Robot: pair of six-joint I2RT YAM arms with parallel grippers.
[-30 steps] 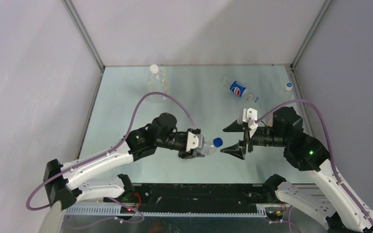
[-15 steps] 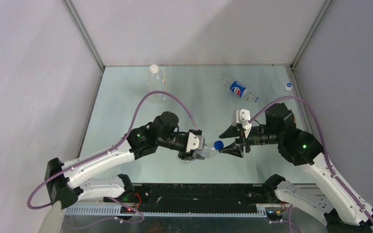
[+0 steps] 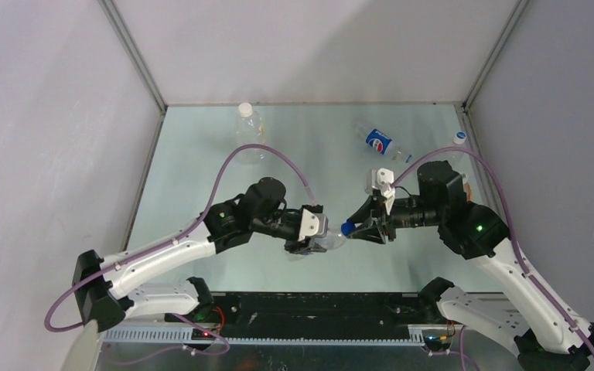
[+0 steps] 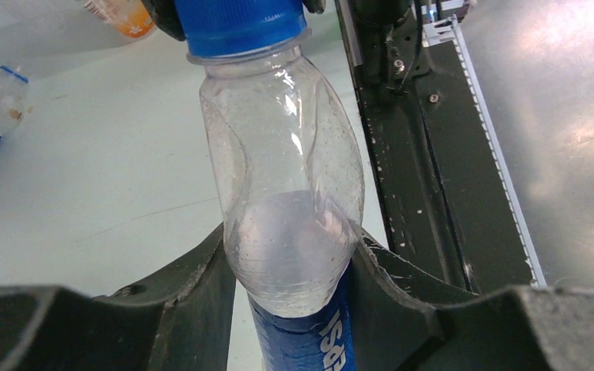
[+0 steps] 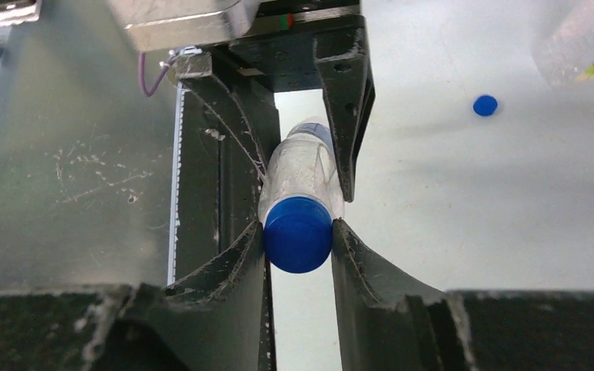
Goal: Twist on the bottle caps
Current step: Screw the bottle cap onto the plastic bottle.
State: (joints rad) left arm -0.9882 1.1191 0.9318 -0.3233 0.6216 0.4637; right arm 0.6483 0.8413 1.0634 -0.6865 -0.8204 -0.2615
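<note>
My left gripper point(image 3: 315, 236) is shut on a clear bottle with a blue label point(image 3: 329, 239) and holds it level above the table, neck pointing right. In the left wrist view the bottle point(image 4: 286, 193) sits between the jaws, with its blue cap point(image 4: 236, 23) at the top. My right gripper point(image 3: 358, 226) is shut on that blue cap point(image 3: 347, 228). In the right wrist view both fingers press the sides of the cap point(image 5: 298, 233). A loose blue cap point(image 5: 485, 105) lies on the table beyond.
A clear bottle with a white cap point(image 3: 249, 127) stands at the back left. A Pepsi-labelled bottle point(image 3: 380, 142) lies at the back centre. A blue-capped bottle point(image 3: 458, 139) stands by the right wall. The black rail point(image 3: 317, 305) runs along the near edge.
My right gripper has moved left a little and its wide-open jaws have shut on the bottle's blue cap. The left gripper has kept hold of the bottle, nearly still.
</note>
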